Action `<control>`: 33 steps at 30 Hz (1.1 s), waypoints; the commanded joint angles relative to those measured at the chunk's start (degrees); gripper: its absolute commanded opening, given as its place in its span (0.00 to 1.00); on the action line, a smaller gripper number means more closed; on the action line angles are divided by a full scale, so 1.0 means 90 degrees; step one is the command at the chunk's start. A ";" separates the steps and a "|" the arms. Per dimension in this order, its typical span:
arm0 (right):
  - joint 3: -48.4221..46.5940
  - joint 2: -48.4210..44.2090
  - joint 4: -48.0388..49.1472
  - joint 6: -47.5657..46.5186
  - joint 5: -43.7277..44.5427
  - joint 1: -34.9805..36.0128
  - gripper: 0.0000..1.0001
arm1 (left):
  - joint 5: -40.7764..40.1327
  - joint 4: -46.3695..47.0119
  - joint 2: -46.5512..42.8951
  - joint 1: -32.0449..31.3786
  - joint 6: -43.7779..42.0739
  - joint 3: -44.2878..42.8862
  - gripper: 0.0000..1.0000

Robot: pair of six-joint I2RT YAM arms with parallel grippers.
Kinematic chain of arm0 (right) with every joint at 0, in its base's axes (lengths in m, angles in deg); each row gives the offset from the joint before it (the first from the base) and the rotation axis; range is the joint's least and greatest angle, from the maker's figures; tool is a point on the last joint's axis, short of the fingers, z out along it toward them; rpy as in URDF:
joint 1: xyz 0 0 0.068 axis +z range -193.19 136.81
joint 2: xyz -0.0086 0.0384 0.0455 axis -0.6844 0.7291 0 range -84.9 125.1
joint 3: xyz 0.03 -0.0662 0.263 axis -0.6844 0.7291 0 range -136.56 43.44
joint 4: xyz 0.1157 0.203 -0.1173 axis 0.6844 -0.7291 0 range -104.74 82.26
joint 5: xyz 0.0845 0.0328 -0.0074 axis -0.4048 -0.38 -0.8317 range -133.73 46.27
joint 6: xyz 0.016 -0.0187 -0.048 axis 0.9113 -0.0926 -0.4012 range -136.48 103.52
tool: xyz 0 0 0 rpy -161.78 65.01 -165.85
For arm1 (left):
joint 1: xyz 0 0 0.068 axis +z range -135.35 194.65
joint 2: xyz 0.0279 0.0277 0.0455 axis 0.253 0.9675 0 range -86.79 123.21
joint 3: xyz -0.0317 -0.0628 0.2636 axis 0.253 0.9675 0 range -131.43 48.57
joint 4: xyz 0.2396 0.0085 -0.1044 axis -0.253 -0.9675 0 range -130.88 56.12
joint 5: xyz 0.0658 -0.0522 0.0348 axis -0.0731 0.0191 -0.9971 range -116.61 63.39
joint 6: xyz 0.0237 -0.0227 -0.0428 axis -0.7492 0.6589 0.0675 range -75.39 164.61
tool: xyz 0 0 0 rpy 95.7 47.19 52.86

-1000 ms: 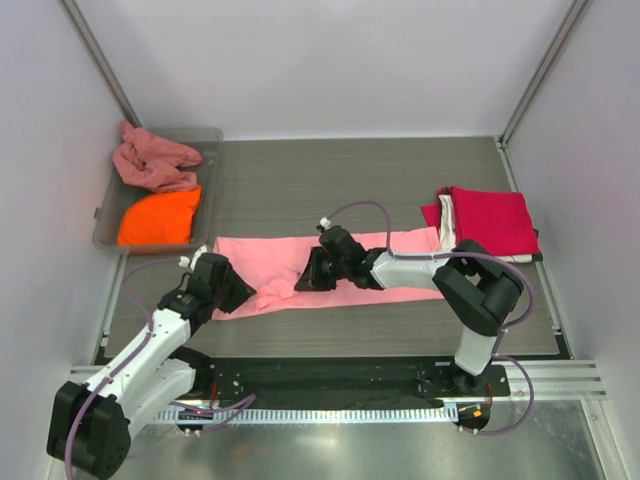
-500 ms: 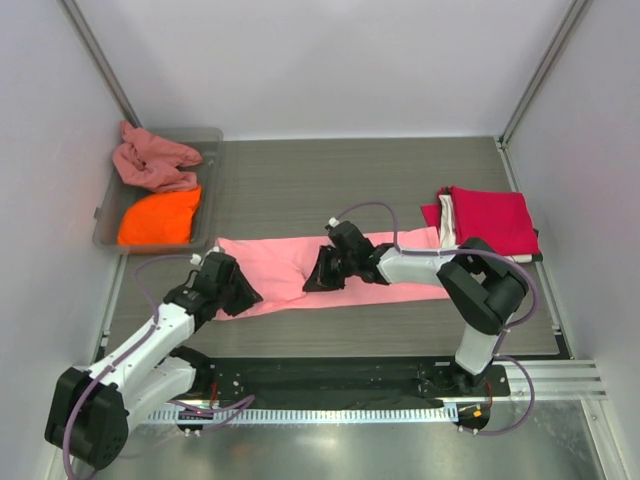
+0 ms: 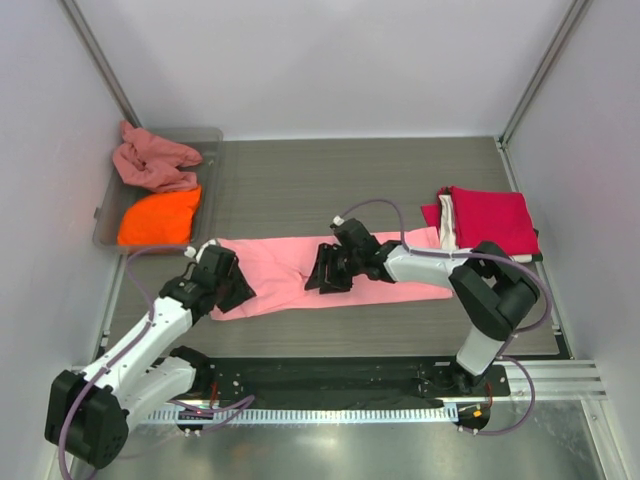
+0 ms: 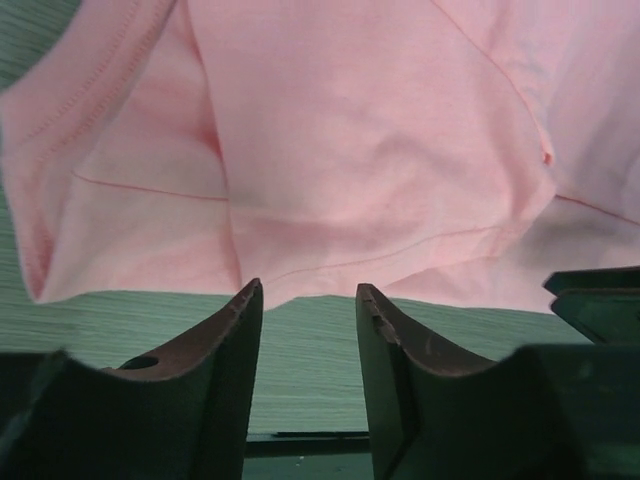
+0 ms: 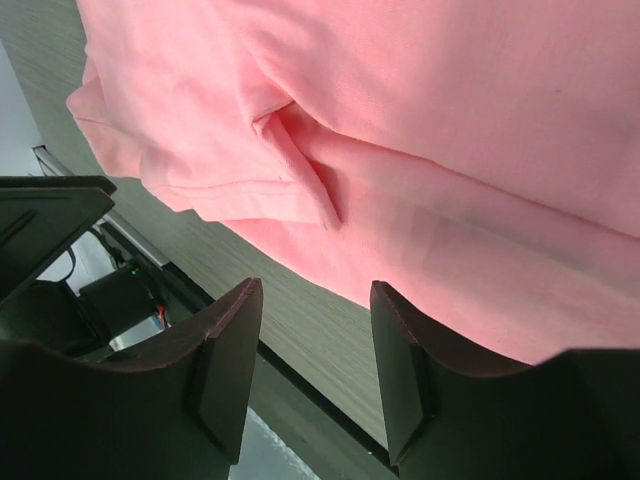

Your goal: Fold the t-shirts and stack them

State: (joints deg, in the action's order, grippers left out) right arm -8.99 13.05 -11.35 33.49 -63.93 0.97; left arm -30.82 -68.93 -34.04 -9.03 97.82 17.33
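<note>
A light pink t-shirt (image 3: 285, 270) lies folded into a long strip across the table's middle. My left gripper (image 3: 232, 292) stands open at its near-left end, the cloth edge (image 4: 300, 200) just beyond the fingertips, nothing between them. My right gripper (image 3: 327, 272) stands open over the strip's middle, empty, with a small crease in the pink cloth (image 5: 420, 160) ahead of it. At the right sits a folded stack with the crimson red t-shirt (image 3: 493, 220) on top and a white one's edge (image 3: 447, 228) showing under it. The orange t-shirt (image 3: 160, 217) and the dusty rose one (image 3: 152, 162) lie in the tray.
The grey plastic tray (image 3: 212, 170) stands at the back left corner. Metal frame posts and white walls close in both sides. The table's near edge with a metal rail (image 3: 340, 368) runs just behind the arms' bases.
The right gripper has let go of the pink cloth and opened over the strip's middle. The left gripper has opened wider and shifted slightly up along the strip's left end.
</note>
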 commanded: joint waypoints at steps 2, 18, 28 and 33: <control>0.0014 -0.0678 -0.0495 -0.0561 0.0485 -0.0034 0.52 | -0.0733 -0.0276 -0.0061 -0.0025 0.0054 -0.0346 0.48; 0.1205 -0.3217 -0.2976 -0.1334 0.4754 -0.0873 0.38 | -0.1591 -0.0021 0.1462 -0.0035 0.0717 -0.0063 0.51; 0.1499 -0.2749 -0.3133 -0.0740 0.5506 -0.1176 0.25 | -0.2531 -0.0852 0.1473 0.0024 0.1178 -0.0337 0.51; 0.1538 -0.2447 -0.3114 -0.0602 0.5731 -0.1245 0.19 | -0.2326 -0.0803 0.1278 -0.0015 0.0894 -0.0473 0.50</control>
State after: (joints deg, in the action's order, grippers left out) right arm 4.69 -10.29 -39.55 25.82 -16.87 -9.84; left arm -49.66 -75.05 -20.62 -8.96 106.57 15.73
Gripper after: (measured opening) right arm 0.200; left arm 0.507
